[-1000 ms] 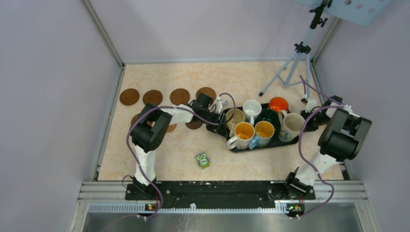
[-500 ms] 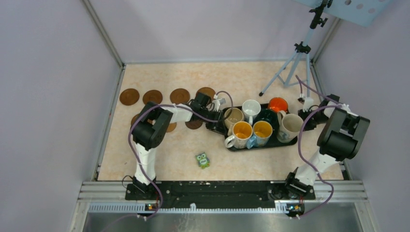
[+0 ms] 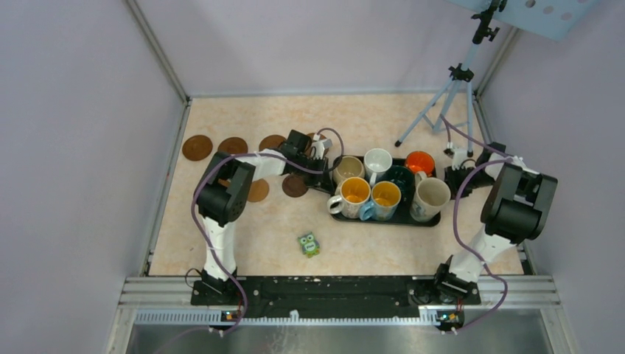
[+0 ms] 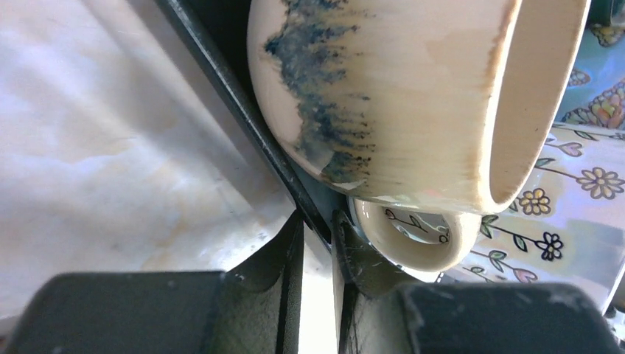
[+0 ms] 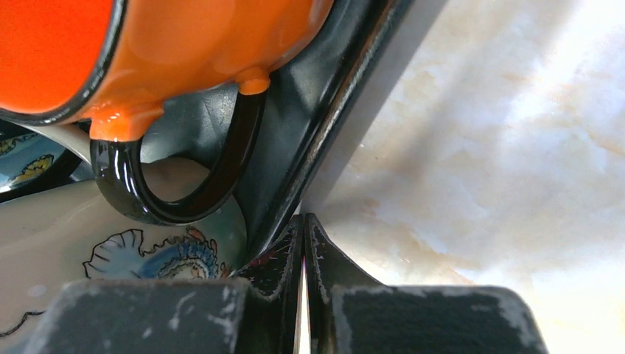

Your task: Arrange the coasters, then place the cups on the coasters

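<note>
Cups (image 3: 354, 190): standing packed on the black tray (image 3: 398, 221), right of centre on the desk (image 3: 243, 236). Lying with the long axis left-to-right in the frame, one end at each pincer. Spreading toward the upper left, nearer the left arm: coasters (image 3: 197, 147). Clamping the tray's left rim: left pincer (image 4: 317, 221). Pressing clenched at the right rim, hold on it unclear: right pincer (image 5: 304, 221). Sitting further left than a second ago, tray and cups together, closing on the nearest coaster.
</note>
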You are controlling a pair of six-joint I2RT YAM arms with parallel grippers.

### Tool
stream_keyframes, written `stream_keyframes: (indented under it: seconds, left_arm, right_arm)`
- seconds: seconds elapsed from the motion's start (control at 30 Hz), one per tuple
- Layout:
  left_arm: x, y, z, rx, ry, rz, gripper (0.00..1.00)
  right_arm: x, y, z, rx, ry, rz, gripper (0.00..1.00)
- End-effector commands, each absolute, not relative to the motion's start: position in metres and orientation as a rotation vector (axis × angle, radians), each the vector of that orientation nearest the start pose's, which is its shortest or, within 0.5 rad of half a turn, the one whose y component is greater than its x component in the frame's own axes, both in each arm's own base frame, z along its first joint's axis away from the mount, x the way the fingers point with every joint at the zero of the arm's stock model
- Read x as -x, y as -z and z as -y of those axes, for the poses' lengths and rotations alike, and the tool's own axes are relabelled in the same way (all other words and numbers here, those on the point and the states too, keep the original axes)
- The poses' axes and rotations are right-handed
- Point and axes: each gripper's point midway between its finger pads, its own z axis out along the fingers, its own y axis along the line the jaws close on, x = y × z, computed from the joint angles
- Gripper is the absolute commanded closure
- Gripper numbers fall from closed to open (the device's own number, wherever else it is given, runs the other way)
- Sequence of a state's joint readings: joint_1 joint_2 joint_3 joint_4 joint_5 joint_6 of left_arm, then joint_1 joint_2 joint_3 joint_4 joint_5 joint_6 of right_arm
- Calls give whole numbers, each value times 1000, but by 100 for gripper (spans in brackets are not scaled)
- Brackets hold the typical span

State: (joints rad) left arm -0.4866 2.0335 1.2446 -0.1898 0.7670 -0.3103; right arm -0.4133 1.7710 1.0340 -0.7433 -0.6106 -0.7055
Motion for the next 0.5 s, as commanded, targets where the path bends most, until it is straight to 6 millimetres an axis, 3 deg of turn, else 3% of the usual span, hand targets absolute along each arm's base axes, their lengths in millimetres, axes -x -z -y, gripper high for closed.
stream_keyframes:
  seconds: [0.0, 0.17, 0.27, 0.47]
  left_arm:
    - [-353, -35, 311, -608, 1109, -2468, 90]
    - [-351, -37, 311, -628, 1118, -2467, 86]
    - [-350, -45, 308, -642, 1100, -2457, 77]
    - [-358, -77, 294, -662, 994, -2400, 58]
  right_arm:
    - [-256, 1, -15, 426, -966, -2690, 100]
    - [-262, -2, -13, 419, -959, -2686, 100]
    - [-269, -9, -5, 389, -918, -2674, 100]
    - [-286, -41, 34, 267, -847, -2608, 100]
